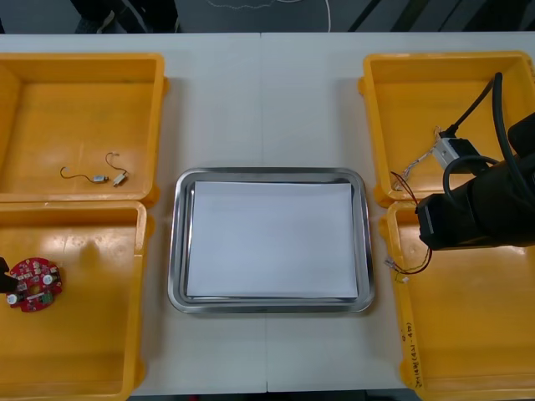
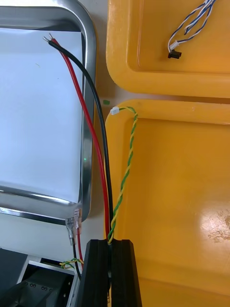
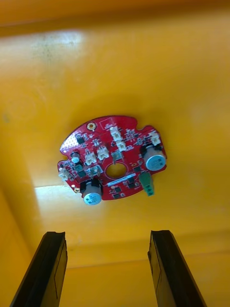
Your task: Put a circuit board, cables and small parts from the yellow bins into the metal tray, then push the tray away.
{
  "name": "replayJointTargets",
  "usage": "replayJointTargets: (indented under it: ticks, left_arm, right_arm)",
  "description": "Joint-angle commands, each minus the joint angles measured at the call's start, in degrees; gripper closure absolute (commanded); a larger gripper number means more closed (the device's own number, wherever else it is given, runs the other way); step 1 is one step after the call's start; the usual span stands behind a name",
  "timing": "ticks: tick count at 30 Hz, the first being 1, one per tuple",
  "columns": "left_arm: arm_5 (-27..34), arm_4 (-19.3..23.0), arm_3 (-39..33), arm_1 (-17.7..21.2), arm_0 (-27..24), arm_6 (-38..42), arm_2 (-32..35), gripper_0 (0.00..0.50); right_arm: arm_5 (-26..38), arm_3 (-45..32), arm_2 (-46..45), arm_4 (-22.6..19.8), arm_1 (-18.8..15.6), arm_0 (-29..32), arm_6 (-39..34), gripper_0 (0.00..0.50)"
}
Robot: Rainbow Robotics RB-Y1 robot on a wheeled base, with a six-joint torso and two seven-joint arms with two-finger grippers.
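A round red circuit board [image 3: 112,163] lies flat on the floor of the near left yellow bin [image 1: 75,359]. My left gripper [image 3: 105,235] hovers open over it, the board just beyond its fingertips; this gripper [image 1: 3,271] sits at the table's left edge beside the board [image 1: 33,284]. My right gripper [image 2: 111,247] is shut on a red and black cable [image 2: 91,124] and a twisted yellow-green cable [image 2: 125,168]. It hangs by the rim of the near right bin [image 2: 182,201]; the right gripper [image 1: 430,230] is hidden under its wrist. The red and black cable reaches toward the metal tray [image 1: 180,251].
The tray [image 2: 88,72] is white inside and holds nothing. Small metal parts [image 1: 104,177] with thin wires lie in the far left bin [image 1: 84,67]. A twisted blue and white cable [image 2: 191,21] lies in the far right bin [image 1: 401,75].
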Motion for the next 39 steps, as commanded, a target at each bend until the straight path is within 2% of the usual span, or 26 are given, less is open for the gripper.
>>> replayJointTargets:
  ticks: [1,8,12,16,20,25,39]
  left_arm:
    - [0.57,0.59,-2.51,-0.53,-1.46,17.65,-1.21,0.0]
    - [-0.31,-0.38,-2.77,-0.53,-1.37,28.72,-5.87,0.0]
    - [-1.28,-1.17,-2.69,-0.88,-0.93,31.8,-7.71,0.0]
    - [-3.92,-2.75,-2.77,-2.81,0.65,30.92,-7.8,0.0]
    - [-4.44,-5.12,-2.77,-4.13,1.7,26.52,-7.71,0.0]
    - [-5.85,-5.3,-2.69,-4.39,3.11,22.39,-7.27,0.0]
    - [-12.18,-5.83,-2.42,-4.57,7.42,19.67,-7.98,0.0]
  right_arm:
    - [0.26,-0.28,1.29,-0.48,-0.31,-1.71,-1.95,0.5]
    - [0.26,-0.19,1.91,-0.04,-0.83,-1.0,-1.6,0.5]
    - [0.26,-0.28,2.26,0.92,-0.83,-0.83,-1.51,0.5]
    - [0.26,0.07,2.26,0.92,-1.01,-0.74,-1.43,0.5]
    - [0.26,0.07,2.26,1.28,-1.01,-0.48,-1.16,0.5]
    - [0.26,0.07,2.26,1.8,-1.01,-0.13,-0.72,0.5]
    - [0.26,0.86,2.26,2.68,-0.92,0.23,-0.28,0.5]
